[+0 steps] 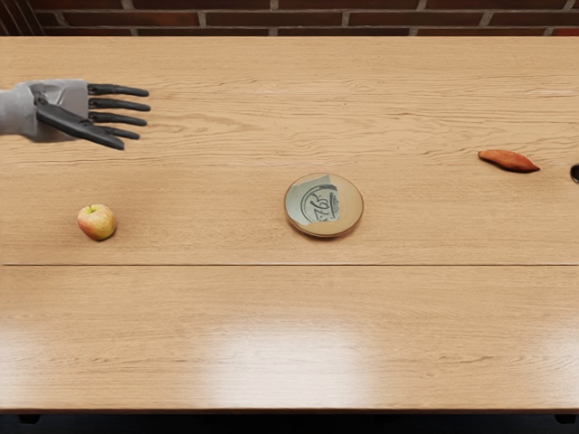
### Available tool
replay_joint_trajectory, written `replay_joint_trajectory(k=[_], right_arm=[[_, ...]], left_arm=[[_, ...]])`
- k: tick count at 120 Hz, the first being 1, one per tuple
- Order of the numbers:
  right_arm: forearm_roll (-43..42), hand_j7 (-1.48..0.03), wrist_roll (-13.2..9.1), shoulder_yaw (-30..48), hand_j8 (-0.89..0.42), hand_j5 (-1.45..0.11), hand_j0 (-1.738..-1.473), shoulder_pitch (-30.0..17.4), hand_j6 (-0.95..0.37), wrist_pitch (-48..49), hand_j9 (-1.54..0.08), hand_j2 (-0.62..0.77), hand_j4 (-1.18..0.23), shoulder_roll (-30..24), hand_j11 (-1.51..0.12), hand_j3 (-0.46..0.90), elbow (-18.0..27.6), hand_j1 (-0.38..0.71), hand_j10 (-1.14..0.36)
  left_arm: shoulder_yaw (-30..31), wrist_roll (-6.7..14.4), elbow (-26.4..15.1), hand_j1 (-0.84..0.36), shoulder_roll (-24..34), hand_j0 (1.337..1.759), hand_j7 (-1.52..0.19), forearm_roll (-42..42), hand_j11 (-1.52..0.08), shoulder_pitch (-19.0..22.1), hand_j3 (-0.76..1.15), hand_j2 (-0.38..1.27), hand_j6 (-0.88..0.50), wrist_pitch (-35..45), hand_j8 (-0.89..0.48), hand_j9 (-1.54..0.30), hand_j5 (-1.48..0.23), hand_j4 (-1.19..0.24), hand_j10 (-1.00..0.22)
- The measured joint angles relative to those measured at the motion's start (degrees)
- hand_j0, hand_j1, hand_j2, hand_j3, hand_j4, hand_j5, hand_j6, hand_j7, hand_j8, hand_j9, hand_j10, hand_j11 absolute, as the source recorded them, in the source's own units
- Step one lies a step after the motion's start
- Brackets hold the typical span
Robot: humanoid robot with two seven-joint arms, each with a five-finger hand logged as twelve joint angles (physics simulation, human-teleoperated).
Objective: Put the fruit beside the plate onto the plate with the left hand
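I read the left hand [77, 108] as flat open, fingers straight, holding nothing. Apple [97, 221] lies nearest, camera-side of the hand, clear of it and well apart from the plate [324, 231], which sits further out past the fingertips. Beyond that, a sweet potato [508, 161]; a sliver of a dark object [575, 173] shows farthest off.

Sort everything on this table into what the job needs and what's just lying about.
Needed: left robot hand, open; apple; plate.
Lying about: sweet potato; dark shape at the right edge, too cut off to identify.
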Motion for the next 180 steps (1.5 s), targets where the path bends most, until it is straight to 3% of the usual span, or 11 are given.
replay_joint_trajectory(k=[25,43,54,74,90,112,122,133,143,157,180], right_arm=[[0.0,-0.05,-0.1,-0.2,-0.03,-0.05,-1.658,-0.3,-0.03,0.0,-0.05,-0.01,-0.03,0.0,-0.05,0.0,0.0,-0.31,-0.03],[0.0,-0.05,-0.3,-0.2,-0.03,-0.05,-1.658,-0.5,-0.03,0.0,-0.05,-0.01,-0.03,0.0,-0.05,0.0,0.0,-0.31,-0.03],[0.0,-0.05,-0.3,-0.2,-0.03,-0.05,-1.658,-0.5,-0.03,0.0,-0.05,-0.01,-0.03,0.0,-0.05,0.0,0.0,-0.31,-0.03],[0.0,-0.05,-0.3,-0.2,-0.03,-0.05,-1.658,-0.6,-0.03,0.0,-0.05,-0.01,-0.03,0.0,-0.05,0.0,0.0,-0.31,-0.03],[0.0,-0.05,-0.3,-0.2,-0.03,-0.05,-1.658,-0.6,-0.03,0.0,-0.05,-0.01,-0.03,0.0,-0.05,0.0,0.0,-0.31,-0.03],[0.0,-0.05,-0.3,-0.2,-0.03,-0.05,-1.658,-0.6,-0.03,0.0,-0.05,-0.01,-0.03,0.0,-0.05,0.0,0.0,-0.31,-0.03],[0.0,-0.05,-0.3,-0.2,-0.03,-0.05,-1.658,-0.6,-0.03,0.0,-0.05,-0.01,-0.03,0.0,-0.05,0.0,0.0,-0.31,-0.03],[0.0,-0.05,-0.3,-0.2,-0.03,-0.05,-1.658,-0.6,-0.03,0.0,-0.05,-0.01,-0.03,0.0,-0.05,0.0,0.0,-0.31,-0.03],[0.0,-0.05,-0.3,-0.2,-0.03,-0.05,-1.658,-0.6,-0.03,0.0,-0.05,-0.01,-0.03,0.0,-0.05,0.0,0.0,-0.31,-0.03],[0.0,-0.05,-0.3,-0.2,-0.03,-0.05,-1.658,-0.6,-0.03,0.0,-0.05,-0.01,-0.03,0.0,-0.05,0.0,0.0,-0.31,-0.03],[0.0,-0.05,-0.3,-0.2,-0.03,-0.05,-1.658,-0.6,-0.03,0.0,-0.05,-0.01,-0.03,0.0,-0.05,0.0,0.0,-0.31,-0.03]], left_arm=[[0.1,1.0,-1.4,0.06,1.1,1.658,-0.32,-0.1,-0.32,-0.2,0.0,0.05,-0.24,0.0,-0.24,-0.32,-0.32,-0.24,-0.24],[0.0,2.3,-13.6,0.06,5.6,1.658,-0.32,9.6,-0.32,-3.5,0.0,0.05,-0.24,0.0,-0.24,-0.32,-0.32,-0.24,-0.24],[0.0,2.9,-18.9,0.05,8.4,1.658,-0.32,17.1,-0.32,-9.3,0.0,0.05,-0.25,0.9,-0.25,-0.32,-0.32,-0.25,-0.25],[0.1,9.5,-27.3,0.05,9.9,1.658,-0.32,30.3,-0.32,-10.3,0.0,0.05,-0.25,9.5,-0.25,-0.32,-0.32,-0.25,-0.25],[0.6,15.1,-31.7,0.05,9.6,1.658,-0.32,37.4,-0.32,-10.3,0.0,0.05,-0.25,17.5,-0.25,-0.32,-0.32,-0.25,-0.25],[3.7,17.7,-36.0,0.05,9.8,1.658,-0.32,42.6,-0.32,-10.4,0.0,0.05,-0.25,25.4,-0.25,-0.32,-0.32,-0.25,-0.25],[7.8,18.0,-37.9,0.05,9.7,1.658,-0.32,45.4,-0.32,-11.0,0.0,0.05,-0.25,29.5,-0.25,-0.32,-0.32,-0.25,-0.25],[19.5,18.1,-40.6,0.05,9.3,1.658,-0.32,46.8,-0.32,-24.2,0.0,0.05,-0.25,37.0,-0.25,-0.32,-0.32,-0.25,-0.25],[31.7,18.2,-42.3,0.05,7.3,1.658,-0.32,46.9,-0.32,-31.8,0.0,0.05,-0.25,43.2,-0.25,-0.32,-0.32,-0.25,-0.25],[44.0,18.2,-43.4,0.05,2.2,1.658,-0.32,45.7,-0.32,-34.5,0.0,0.05,-0.25,47.4,-0.25,-0.32,-0.32,-0.25,-0.25],[55.7,18.2,-43.8,0.05,-3.2,1.658,-0.32,44.4,-0.32,-35.4,0.0,0.05,-0.25,55.6,-0.25,-0.32,-0.32,-0.25,-0.25]])
